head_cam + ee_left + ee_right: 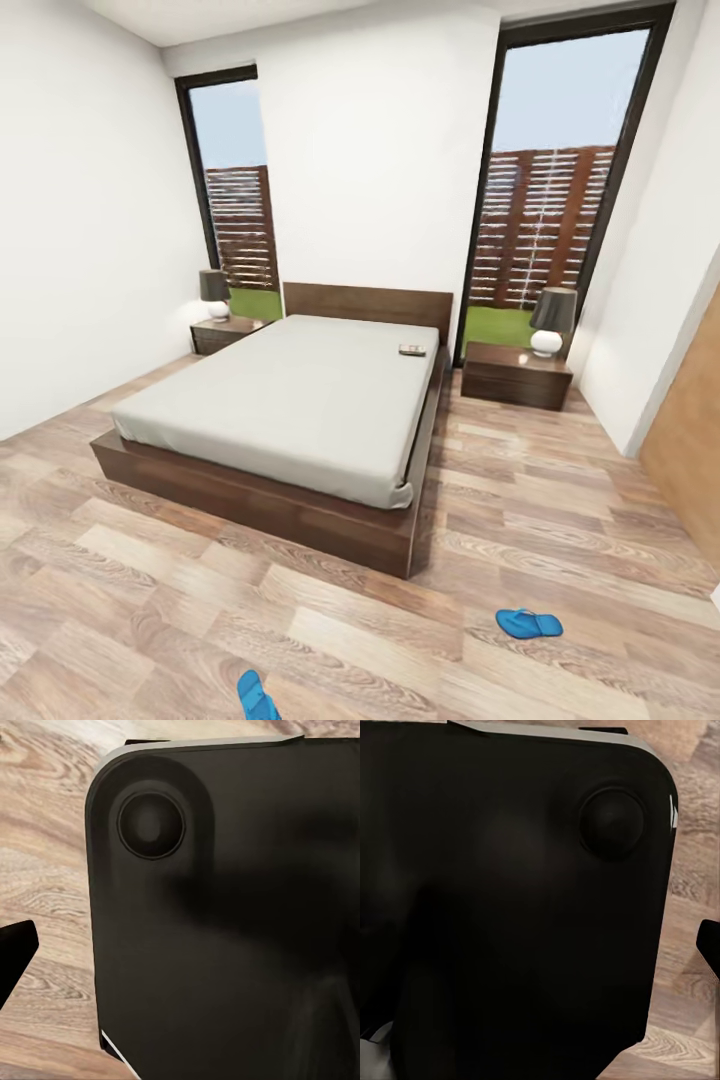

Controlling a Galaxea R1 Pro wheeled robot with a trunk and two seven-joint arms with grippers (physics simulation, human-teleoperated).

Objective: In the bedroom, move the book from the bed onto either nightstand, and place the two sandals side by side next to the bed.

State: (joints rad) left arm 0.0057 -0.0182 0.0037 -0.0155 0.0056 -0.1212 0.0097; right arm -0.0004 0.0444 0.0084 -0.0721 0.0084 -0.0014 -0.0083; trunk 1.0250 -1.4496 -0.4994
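White-walled bedroom with wood-plank floor lay ahead of me. Centre stage stood the low dark brown bed with its light grey mattress, the small dark book resting on it near the headboard. Dark two-drawer nightstands flanked it, left and right, each bearing a lamp. One bright blue sandal lay right of my view, the other at the bottom edge, well apart. My wrist cameras met dark robot body panels; whether either tool was open, I couldn't tell.

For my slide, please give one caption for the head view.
Bedroom: book on the bed, two sandals apart on the floor.
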